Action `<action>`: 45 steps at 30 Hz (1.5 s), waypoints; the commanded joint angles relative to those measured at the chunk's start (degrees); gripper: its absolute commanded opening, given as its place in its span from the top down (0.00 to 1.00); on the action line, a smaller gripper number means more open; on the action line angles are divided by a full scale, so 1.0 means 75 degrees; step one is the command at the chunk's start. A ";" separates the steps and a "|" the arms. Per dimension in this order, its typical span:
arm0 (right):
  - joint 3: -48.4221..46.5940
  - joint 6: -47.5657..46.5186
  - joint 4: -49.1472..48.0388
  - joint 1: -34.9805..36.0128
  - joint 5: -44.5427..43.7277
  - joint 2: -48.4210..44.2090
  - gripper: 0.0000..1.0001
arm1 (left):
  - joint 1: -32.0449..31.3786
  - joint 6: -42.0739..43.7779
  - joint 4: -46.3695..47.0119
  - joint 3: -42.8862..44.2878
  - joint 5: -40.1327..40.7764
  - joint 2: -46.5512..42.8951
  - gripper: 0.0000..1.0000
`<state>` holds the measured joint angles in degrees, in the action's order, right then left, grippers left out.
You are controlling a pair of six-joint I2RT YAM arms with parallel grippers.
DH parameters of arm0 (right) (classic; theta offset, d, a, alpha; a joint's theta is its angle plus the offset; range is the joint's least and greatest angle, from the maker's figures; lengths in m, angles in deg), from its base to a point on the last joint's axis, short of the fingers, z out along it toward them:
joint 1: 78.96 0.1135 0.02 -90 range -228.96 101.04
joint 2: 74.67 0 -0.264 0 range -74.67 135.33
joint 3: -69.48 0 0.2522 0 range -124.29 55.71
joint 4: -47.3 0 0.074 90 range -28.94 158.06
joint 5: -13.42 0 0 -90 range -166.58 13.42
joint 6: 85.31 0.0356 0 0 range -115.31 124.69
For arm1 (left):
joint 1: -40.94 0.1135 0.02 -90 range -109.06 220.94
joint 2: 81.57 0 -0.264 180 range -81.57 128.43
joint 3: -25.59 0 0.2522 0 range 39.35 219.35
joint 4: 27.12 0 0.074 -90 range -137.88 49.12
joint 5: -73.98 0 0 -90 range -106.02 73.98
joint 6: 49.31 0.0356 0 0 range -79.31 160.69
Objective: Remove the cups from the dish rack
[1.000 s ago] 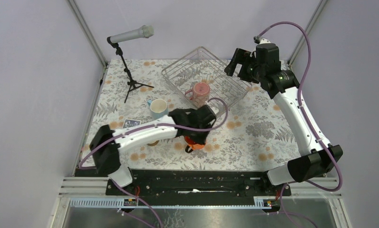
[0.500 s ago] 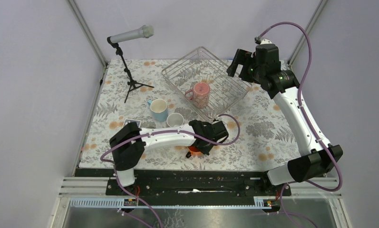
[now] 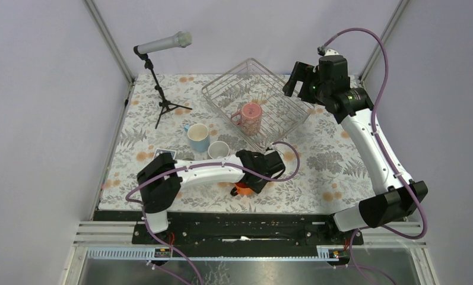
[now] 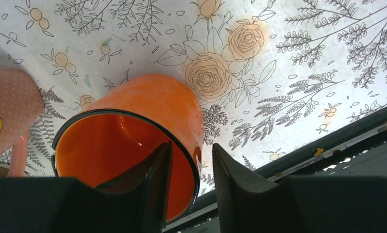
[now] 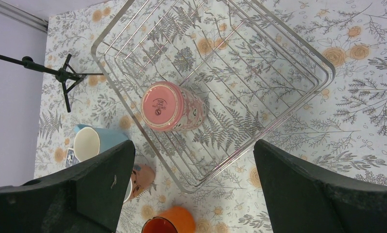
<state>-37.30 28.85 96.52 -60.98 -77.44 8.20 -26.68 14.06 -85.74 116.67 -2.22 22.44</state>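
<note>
the glossy orange mug [image 4: 147, 104], black-edged at its round rim, stands on the flower-printed tablecloth [image 4: 303, 58] near the front edge. the left gripper [image 4: 190, 148] straddles its wall, one finger inside and one outside, slightly parted with a sliver of gap on each side. the right gripper [image 5: 193, 145] hangs spread wide over the thin-wire dish rack [image 5: 298, 104], where a patterned pink mug [image 5: 169, 107] sits upside down. outside the rack, the light blue mug [image 5: 87, 141] and salmon mug [image 5: 142, 177] are partly hidden behind that gripper.
</note>
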 commanded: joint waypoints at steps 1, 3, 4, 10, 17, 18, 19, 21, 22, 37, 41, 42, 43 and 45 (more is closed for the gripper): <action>-0.0018 -0.0106 -0.0018 -0.0018 0.0031 -0.0141 0.00 | -0.0020 0.0053 0.0158 0.0240 0.0260 -0.0453 0.55; -0.0041 -0.0110 -0.0020 -0.0018 0.0059 -0.0113 0.00 | -0.0003 0.0100 0.0121 0.0314 0.0264 -0.0687 0.46; -0.0059 -0.0091 0.0001 -0.0018 0.0045 -0.0096 0.00 | 0.0009 0.0113 0.0062 0.0385 0.0265 -0.0774 0.40; -0.0129 -0.0023 0.0044 -0.0019 -0.0009 -0.0009 0.00 | 0.0286 0.0236 -0.0161 0.0704 0.0013 -0.1362 0.09; -0.0259 -0.0025 0.0076 -0.0018 0.0092 0.0235 0.00 | 0.0908 0.0328 -0.0393 0.0836 -0.0274 -0.2289 0.01; -0.0274 -0.0027 0.0076 -0.0020 0.0098 0.0284 0.00 | 0.1032 0.0339 -0.0404 0.0825 -0.0317 -0.2418 0.01; -0.0294 -0.0026 0.0078 -0.0018 0.0297 0.0328 0.00 | 0.1138 0.0350 -0.0405 0.0808 -0.0355 -0.2538 0.01; -0.0321 -0.0024 0.0073 -0.0008 0.0411 0.0425 0.00 | 0.1427 0.0358 -0.0427 0.0800 -0.0407 -0.2754 0.01; -0.0336 -0.0037 0.0070 -0.0012 0.0479 0.0486 0.00 | 0.1564 0.0363 -0.0428 0.0775 -0.0438 -0.2867 0.01; -0.2129 -0.1382 0.0655 0.1312 0.0203 0.2967 0.00 | 0.4010 0.0303 0.0273 -0.0045 -0.1899 -0.3869 0.01; -0.2582 -0.1974 0.0652 0.1486 0.0397 0.3537 0.00 | 0.4521 0.0155 0.0581 -0.0350 -0.2451 -0.4060 0.01; -0.2673 -0.2095 0.0661 0.1523 0.0452 0.3667 0.00 | 0.4605 0.0124 0.0625 -0.0416 -0.2547 -0.4088 0.01; -0.2764 -0.2196 0.0668 0.1562 0.0475 0.3785 0.00 | 0.4664 0.0099 0.0684 -0.0478 -0.2624 -0.4118 0.01; -0.2982 -0.2410 0.0782 0.1638 0.0464 0.4026 0.00 | 0.4753 0.0077 0.0787 -0.0589 -0.2750 -0.4167 0.01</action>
<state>-54.61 16.46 100.70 -49.55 -74.03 36.18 7.42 15.33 -84.63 113.48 -18.40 -6.21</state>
